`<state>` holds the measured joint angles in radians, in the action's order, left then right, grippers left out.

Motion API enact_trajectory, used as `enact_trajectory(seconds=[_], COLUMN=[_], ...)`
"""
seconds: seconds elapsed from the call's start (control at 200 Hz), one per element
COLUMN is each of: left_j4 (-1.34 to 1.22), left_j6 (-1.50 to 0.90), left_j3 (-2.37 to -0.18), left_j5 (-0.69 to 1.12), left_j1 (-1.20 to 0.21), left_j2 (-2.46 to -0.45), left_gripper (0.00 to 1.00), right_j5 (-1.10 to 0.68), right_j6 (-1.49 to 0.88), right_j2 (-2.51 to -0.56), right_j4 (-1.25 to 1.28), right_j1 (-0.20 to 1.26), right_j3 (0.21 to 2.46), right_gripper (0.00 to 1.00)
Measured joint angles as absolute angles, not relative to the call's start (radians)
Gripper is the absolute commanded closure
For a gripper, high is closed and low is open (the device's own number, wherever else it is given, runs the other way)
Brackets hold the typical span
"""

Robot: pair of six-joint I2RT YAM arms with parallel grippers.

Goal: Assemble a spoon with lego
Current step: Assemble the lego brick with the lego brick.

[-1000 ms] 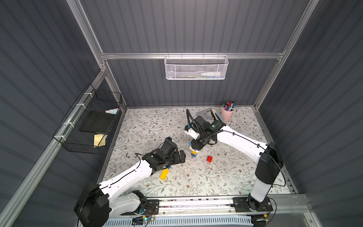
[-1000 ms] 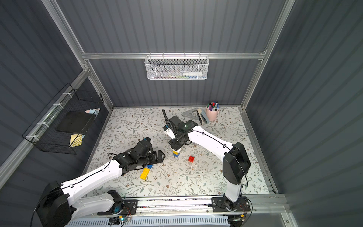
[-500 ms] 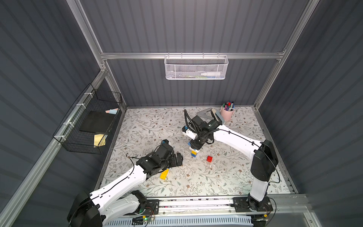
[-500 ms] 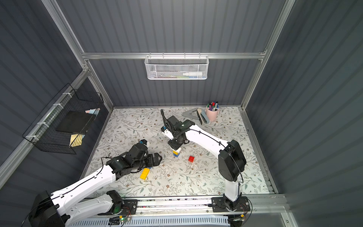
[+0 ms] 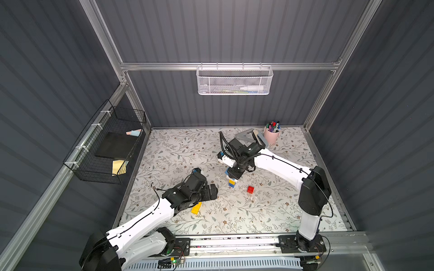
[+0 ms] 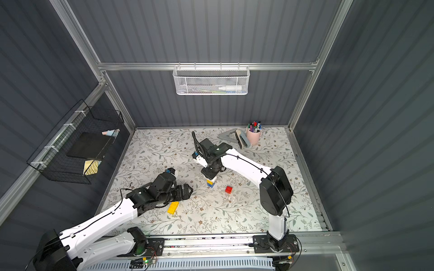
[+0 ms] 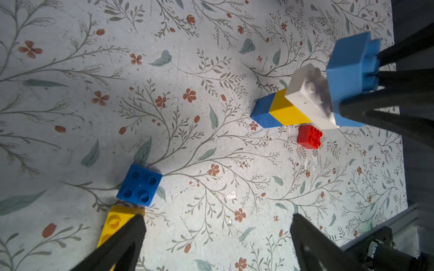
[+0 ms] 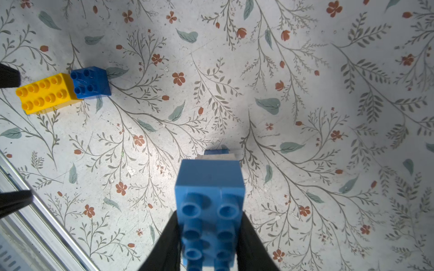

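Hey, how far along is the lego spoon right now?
Done: a blue, yellow and white stack stands upright. In hand: the right gripper clamps a light blue brick at the stack's white end; whether it is seated is unclear. To do: the red brick, dark blue square brick and yellow oblong brick lie loose, the last two near the open left gripper.
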<state>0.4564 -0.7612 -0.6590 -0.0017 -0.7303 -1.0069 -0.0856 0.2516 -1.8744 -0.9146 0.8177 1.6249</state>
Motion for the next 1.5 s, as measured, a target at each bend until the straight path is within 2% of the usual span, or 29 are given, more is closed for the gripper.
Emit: enact_trajectory(seconds=[1.501], left_j4=[0.481], left_j6=[-0.750], left_j3=[-0.659], left_j5=[-0.030], left_j1=[-0.730], left_j2=[-0.992], left_gripper=[0.01], right_j5=[-0.094], right_j6=[0.267], right_j2=[-1.982], right_j4=[-0.985], right_j1=[0.810], right_j3=[1.729], right_gripper=[0.89])
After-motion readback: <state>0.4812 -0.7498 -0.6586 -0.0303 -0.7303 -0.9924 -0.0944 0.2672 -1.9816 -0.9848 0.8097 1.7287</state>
